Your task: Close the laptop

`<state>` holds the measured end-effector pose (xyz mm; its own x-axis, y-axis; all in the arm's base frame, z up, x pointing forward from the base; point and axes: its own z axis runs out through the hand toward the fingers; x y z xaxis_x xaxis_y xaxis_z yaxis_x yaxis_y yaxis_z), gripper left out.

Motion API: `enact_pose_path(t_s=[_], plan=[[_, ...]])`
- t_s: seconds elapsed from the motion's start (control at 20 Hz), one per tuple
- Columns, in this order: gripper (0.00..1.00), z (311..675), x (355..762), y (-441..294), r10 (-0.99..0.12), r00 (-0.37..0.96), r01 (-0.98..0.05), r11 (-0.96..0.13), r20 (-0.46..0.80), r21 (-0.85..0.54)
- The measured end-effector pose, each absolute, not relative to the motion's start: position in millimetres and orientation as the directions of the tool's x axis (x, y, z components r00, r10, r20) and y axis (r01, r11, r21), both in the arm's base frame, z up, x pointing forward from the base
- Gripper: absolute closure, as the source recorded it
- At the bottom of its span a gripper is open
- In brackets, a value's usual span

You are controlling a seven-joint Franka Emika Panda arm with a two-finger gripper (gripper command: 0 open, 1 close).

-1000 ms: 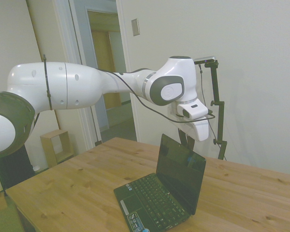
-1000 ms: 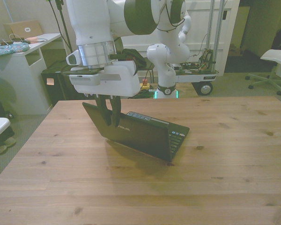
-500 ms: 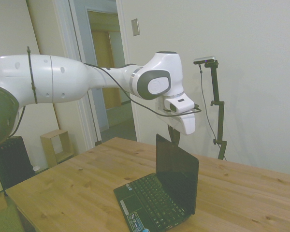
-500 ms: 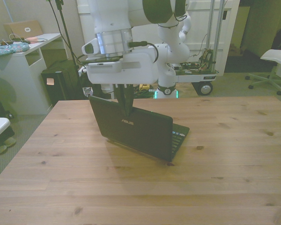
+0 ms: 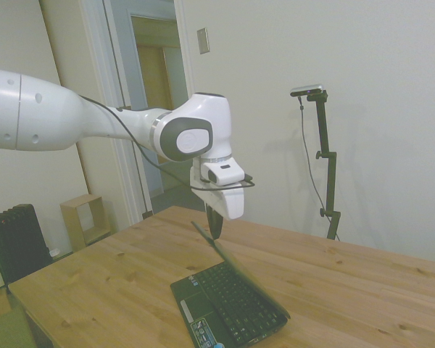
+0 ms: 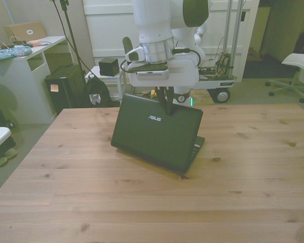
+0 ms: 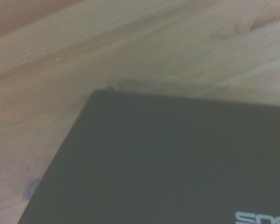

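My tool (image 6: 166, 105), fingers together, presses the laptop (image 6: 157, 133) lid's top edge; stiff, hinged, glossy: push there gently.

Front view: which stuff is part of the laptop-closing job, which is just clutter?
Job:
laptop, lid tilted partly down
gripper, at the lid's top edge
table under it

Clutter:
white desk at the front view's left
office chair at its right
wheeled cart behind

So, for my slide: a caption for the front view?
Robot hand at the top edge of the half-closed laptop lid on a wooden table.
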<state>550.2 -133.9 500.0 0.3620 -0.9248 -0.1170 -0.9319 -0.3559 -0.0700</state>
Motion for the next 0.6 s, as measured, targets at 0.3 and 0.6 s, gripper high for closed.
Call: enact_pose_path(t_s=[0.3, 0.6], plan=[[1.0, 451.0, 515.1, -111.3, -0.92, 0.354, -0.934, -0.358, -0.168, -0.006], [1.0, 392.7, 504.0, -119.6, -0.932, 0.311, -0.945, -0.325, -0.188, 0.045]])
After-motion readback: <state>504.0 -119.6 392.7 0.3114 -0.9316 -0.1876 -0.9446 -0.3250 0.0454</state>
